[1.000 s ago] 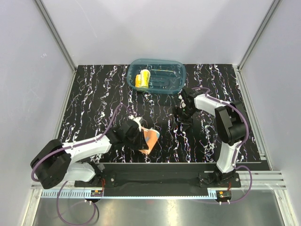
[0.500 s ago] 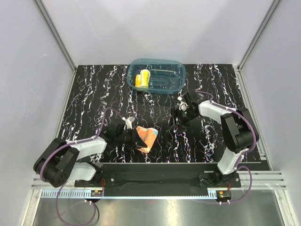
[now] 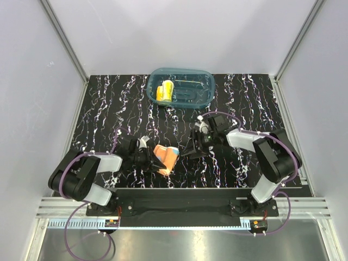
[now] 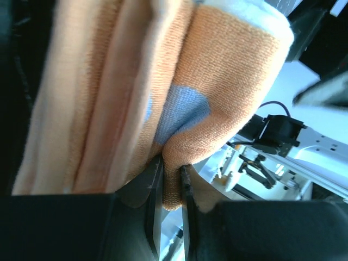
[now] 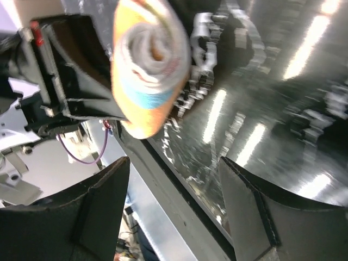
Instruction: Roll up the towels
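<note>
A teal tub (image 3: 205,81) is set at the far side of the black marbled table (image 3: 103,109), with the yellow towel (image 3: 165,91) inside. Near the front, the rolled orange towel (image 3: 166,156) is pinched in the left gripper (image 4: 171,182). The right gripper (image 5: 173,168) is poised just beside it, jaws apart.

An orange towel (image 3: 166,156) marked with a light-blue patch and a pale inner side, a yellow towel (image 3: 165,91), a teal translucent tub (image 3: 181,69), a black table (image 3: 103,117) veined with white like marble
</note>
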